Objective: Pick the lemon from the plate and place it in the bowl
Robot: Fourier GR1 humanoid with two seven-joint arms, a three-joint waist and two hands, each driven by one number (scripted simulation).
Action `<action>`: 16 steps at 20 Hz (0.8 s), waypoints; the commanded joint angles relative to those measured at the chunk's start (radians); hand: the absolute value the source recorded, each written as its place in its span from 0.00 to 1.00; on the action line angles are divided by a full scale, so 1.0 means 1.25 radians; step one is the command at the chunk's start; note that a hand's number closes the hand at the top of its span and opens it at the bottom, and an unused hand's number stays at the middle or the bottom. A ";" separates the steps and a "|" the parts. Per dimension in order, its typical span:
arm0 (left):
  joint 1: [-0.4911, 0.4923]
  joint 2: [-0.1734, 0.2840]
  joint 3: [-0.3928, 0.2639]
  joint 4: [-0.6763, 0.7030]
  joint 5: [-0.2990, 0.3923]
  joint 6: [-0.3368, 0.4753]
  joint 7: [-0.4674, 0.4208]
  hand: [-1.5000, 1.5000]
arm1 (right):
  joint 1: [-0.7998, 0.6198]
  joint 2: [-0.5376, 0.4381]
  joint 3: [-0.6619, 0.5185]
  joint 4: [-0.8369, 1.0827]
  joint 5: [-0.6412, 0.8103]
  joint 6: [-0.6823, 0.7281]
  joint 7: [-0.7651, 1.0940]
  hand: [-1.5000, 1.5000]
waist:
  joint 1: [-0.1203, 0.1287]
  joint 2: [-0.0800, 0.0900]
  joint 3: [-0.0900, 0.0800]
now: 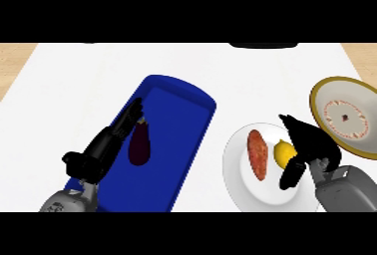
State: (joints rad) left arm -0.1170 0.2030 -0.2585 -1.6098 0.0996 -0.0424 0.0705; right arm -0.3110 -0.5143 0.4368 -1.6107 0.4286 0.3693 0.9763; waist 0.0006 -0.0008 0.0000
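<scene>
Head view. We take the white plate (243,187) as our landmark. The lemon (283,153) lies on the plate, right of its centre, just beside a reddish sausage-shaped item (258,153) that lies to its left. The right robot hand (309,144) sits over the plate's right part, fingers curved around the lemon's right side and the thumb reaching below it. We judge this as closing around the fruit; whether contact is made we cannot tell. The bowl (346,115), tan-rimmed with a pale patterned inside, stands up and to the right of the plate, its rim close to the plate's edge in this view.

Well to the left of the plate lies a blue tray (173,144) on the white worktop (243,74). The left robot hand (110,142) rests on the tray with fingers extended and holding nothing, alongside a dark aubergine (139,144).

Handling: we expect the lemon to be light, stiff and not fragile, with a smooth rind that may roll or slip. Its long axis runs roughly up and down the view, parallel to the reddish item. We recommend taking hold across the short axis at the widest part, fingers on the right flank and thumb on the opposite side.
</scene>
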 commanded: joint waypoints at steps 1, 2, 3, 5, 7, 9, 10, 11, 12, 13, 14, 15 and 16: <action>-0.037 0.007 0.046 0.052 0.011 -0.047 -0.025 0.50 | 0.006 0.033 -0.014 0.021 0.067 0.005 0.031 0.00 | -0.001 0.001 0.000; 0.006 0.005 0.022 -0.017 0.002 -0.025 0.019 0.50 | 0.028 0.005 -0.029 0.047 0.075 -0.006 0.000 0.00 | 0.001 0.000 0.000; 0.023 -0.017 0.013 0.030 -0.027 -0.028 -0.047 0.50 | 0.022 0.045 -0.030 0.031 0.087 0.011 0.021 0.00 | 0.000 0.000 0.000; 0.032 0.014 0.030 -0.082 0.010 -0.044 0.059 0.50 | 0.039 0.035 -0.037 0.045 0.103 0.009 0.003 0.00 | 0.003 0.000 0.000; 0.008 -0.034 0.015 0.019 -0.051 -0.009 -0.020 0.50 | 0.078 0.024 -0.058 0.059 0.112 -0.003 -0.041 0.00 | -0.001 0.001 0.000; 0.051 -0.023 0.025 -0.013 -0.037 -0.039 -0.032 0.50 | 0.050 0.076 -0.062 0.120 0.139 -0.010 -0.058 0.00 | 0.003 0.001 0.000; 0.011 -0.032 0.040 0.011 -0.038 -0.038 -0.001 0.50 | 0.016 0.067 -0.114 0.081 0.095 0.070 -0.018 0.00 | 0.001 0.001 0.000; -0.051 -0.046 0.048 0.017 -0.022 -0.041 0.046 0.50 | 0.036 0.080 -0.086 0.114 0.129 0.034 -0.045 0.00 | -0.001 0.001 0.000; 0.031 -0.016 0.047 0.029 -0.036 -0.071 -0.053 0.50 | 0.059 0.126 -0.041 0.088 0.169 0.000 -0.010 0.00 | 0.001 0.001 0.000; -0.026 -0.032 0.058 0.015 -0.021 -0.057 0.018 0.50 | 0.068 0.106 -0.059 0.185 0.189 -0.046 -0.104 0.00 | 0.001 0.001 0.000; -0.027 -0.055 0.064 0.079 -0.048 -0.055 -0.032 0.50 | 0.067 0.091 -0.107 0.115 0.172 0.020 -0.089 0.00 | -0.001 0.001 0.000; 0.011 -0.024 0.073 0.040 -0.031 -0.093 -0.042 0.50 | 0.072 0.100 -0.104 0.164 0.191 -0.009 -0.130 0.00 | 0.001 0.001 0.000; -0.019 -0.035 0.073 0.052 -0.039 -0.083 -0.038 0.50 | 0.029 0.123 -0.108 0.254 0.206 -0.045 -0.172 0.00 | 0.002 0.002 0.000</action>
State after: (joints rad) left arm -0.1250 0.1642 -0.1888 -1.5682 0.0584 -0.1210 0.0459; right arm -0.2474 -0.3986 0.3292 -1.4257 0.6345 0.3571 0.8487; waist 0.0015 0.0002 -0.0001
